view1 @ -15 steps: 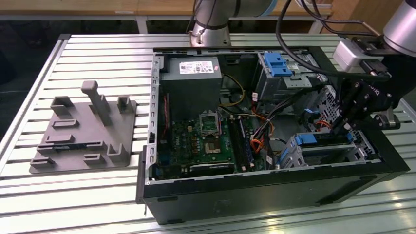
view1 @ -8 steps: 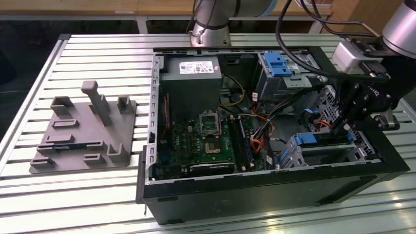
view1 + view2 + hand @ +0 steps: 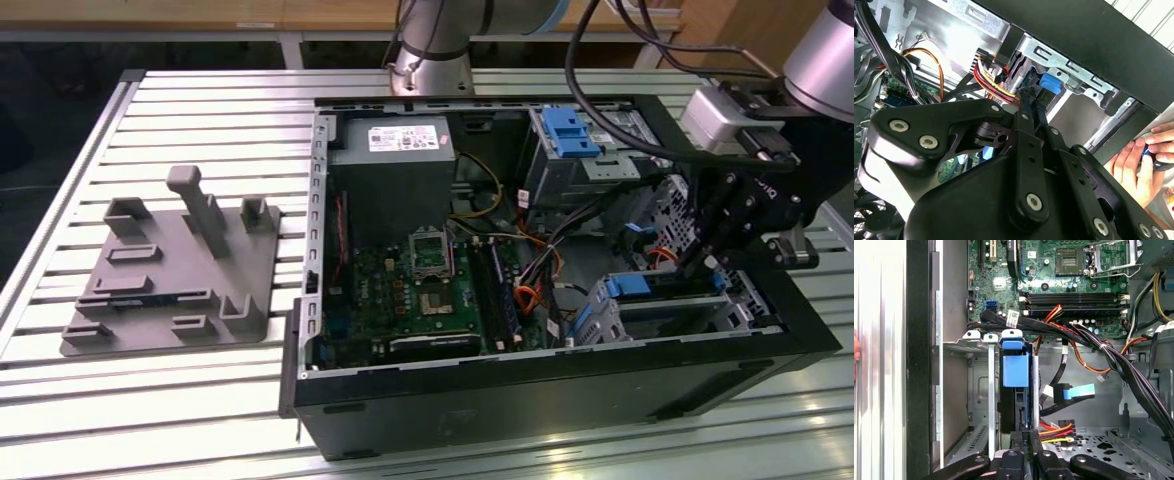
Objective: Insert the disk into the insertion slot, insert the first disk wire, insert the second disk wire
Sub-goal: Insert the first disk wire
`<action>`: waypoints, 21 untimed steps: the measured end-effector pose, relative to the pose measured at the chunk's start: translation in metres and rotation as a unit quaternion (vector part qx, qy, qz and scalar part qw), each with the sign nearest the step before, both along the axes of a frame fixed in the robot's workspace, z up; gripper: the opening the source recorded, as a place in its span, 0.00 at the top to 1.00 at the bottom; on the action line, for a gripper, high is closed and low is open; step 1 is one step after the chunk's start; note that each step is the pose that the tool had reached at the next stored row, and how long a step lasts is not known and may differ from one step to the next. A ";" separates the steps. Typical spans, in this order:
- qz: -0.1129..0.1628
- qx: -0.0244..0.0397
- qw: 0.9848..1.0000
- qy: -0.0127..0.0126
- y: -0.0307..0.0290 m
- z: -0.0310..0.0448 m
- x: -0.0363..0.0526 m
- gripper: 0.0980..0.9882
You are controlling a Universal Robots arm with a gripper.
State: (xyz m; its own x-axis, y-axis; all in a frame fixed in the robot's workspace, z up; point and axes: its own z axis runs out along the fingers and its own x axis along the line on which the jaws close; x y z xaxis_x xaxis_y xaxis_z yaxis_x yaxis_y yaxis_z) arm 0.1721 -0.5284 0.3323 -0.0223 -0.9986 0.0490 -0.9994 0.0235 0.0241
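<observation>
A: Where does the exterior view sit?

B: Above the open black metal computer case (image 3: pixel 534 390), well back, looking down into it; the whole case fits.

A: And the wrist views?

B: Both sit above the case, close in; the first faces the green motherboard (image 3: pixel 1054 270); the second faces the case's wall; both show the blue plastic caddy tab (image 3: pixel 1015 371) (image 3: pixel 1049 85).

Slatted aluminium table (image 3: pixel 187 110) spans scene, pale glare on near slats. Wooden panelling (image 3: pixel 160 10) along far edge, dark gap below. Grey plastic fixture (image 3: pixel 167 275) on table, exterior view's left.
</observation>
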 end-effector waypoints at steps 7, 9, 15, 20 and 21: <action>0.000 0.000 1.000 0.000 -0.0011 -0.0019 0.0000 0.92; 0.000 0.000 1.000 0.000 -0.0020 -0.0028 0.0000 0.92; 0.000 0.001 1.000 0.000 -0.0054 -0.0034 0.0000 0.84; 0.000 0.001 1.000 0.000 -0.0054 0.0105 0.0000 0.77; 0.000 0.001 1.000 0.000 -0.0054 0.0150 0.0000 0.77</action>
State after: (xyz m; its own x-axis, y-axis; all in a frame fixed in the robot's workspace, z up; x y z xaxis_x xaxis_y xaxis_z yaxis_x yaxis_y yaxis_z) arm 0.1721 -0.5338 0.3474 -0.0223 -0.9987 0.0465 -0.9994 0.0234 0.0240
